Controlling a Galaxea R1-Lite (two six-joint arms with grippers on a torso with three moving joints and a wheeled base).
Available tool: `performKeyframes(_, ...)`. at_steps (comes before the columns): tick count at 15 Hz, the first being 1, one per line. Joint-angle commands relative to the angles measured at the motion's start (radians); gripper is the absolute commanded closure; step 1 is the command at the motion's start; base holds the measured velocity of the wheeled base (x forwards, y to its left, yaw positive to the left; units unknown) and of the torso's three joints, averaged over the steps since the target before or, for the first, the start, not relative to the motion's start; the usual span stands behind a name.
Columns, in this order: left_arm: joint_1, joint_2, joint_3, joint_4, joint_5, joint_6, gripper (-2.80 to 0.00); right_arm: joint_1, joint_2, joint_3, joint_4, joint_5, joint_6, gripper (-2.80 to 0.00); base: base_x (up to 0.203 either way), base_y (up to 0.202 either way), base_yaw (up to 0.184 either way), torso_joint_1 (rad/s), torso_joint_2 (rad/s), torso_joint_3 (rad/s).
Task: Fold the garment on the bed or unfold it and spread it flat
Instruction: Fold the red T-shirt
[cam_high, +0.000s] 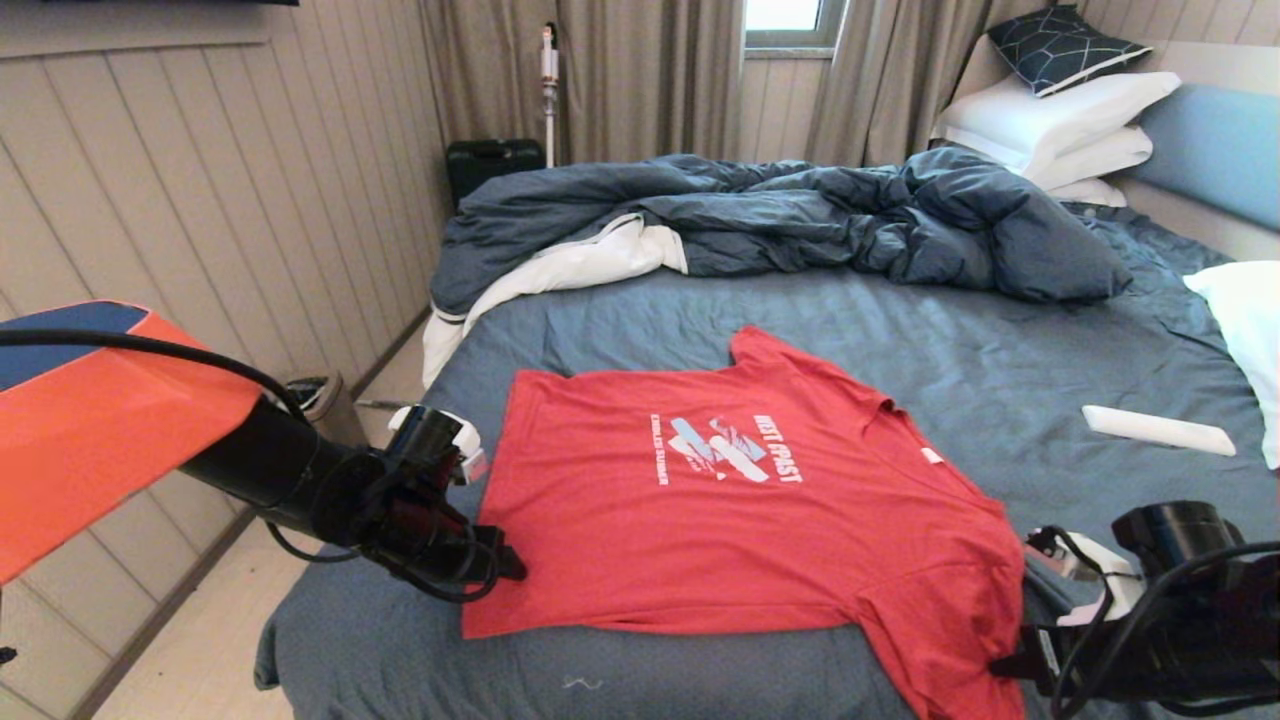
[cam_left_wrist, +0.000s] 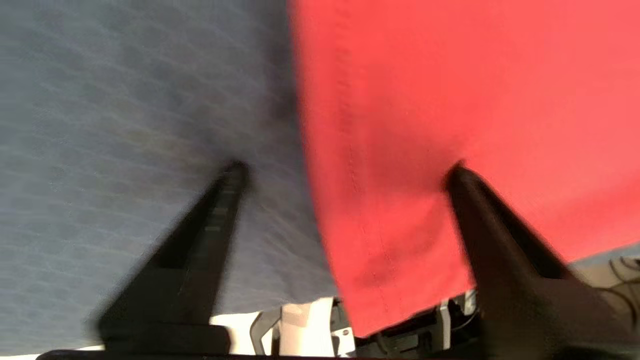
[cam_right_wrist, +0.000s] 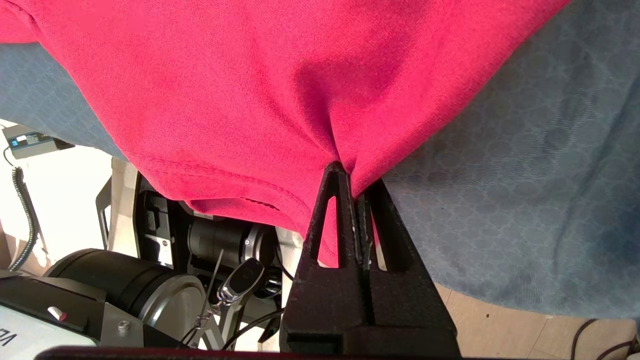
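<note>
The red T-shirt (cam_high: 720, 520) lies spread flat, print up, on the slate-blue sheet of the bed (cam_high: 1000, 360). Its hem is toward the left and its neck toward the right. My left gripper (cam_high: 512, 562) is at the near hem corner and is open. In the left wrist view, the left gripper (cam_left_wrist: 345, 170) has one finger over the sheet (cam_left_wrist: 125, 125) and the other over the red cloth (cam_left_wrist: 450, 90). My right gripper (cam_high: 1000, 665) is at the near sleeve by the bed's front edge. There the right gripper (cam_right_wrist: 352, 175) is shut on a pinched fold of the shirt (cam_right_wrist: 250, 90).
A dark blue duvet (cam_high: 780, 215) with white lining is bunched across the far side of the bed. White pillows (cam_high: 1060, 120) are stacked at the headboard, and another pillow (cam_high: 1245, 340) lies at the right. A white flat bar (cam_high: 1155, 430) rests on the sheet. The panelled wall and a bin (cam_high: 315, 395) are on the left.
</note>
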Motion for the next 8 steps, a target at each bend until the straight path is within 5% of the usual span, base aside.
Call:
performKeyframes(1, 0.000, 0.005, -0.004, -0.005, -0.002, 0.001, 0.00, 0.000, -0.001, 0.001, -0.001, 0.003, -0.002, 0.00, 0.000, 0.000, 0.000, 0.000, 0.00, 0.000)
performKeyframes(8, -0.005, -0.054, 0.049, 0.017, -0.003, 0.004, 0.00, -0.005, -0.007, 0.004, -0.001, 0.003, 0.000, 0.00, 0.000, 0.000, 0.000, 0.000, 0.00, 0.000)
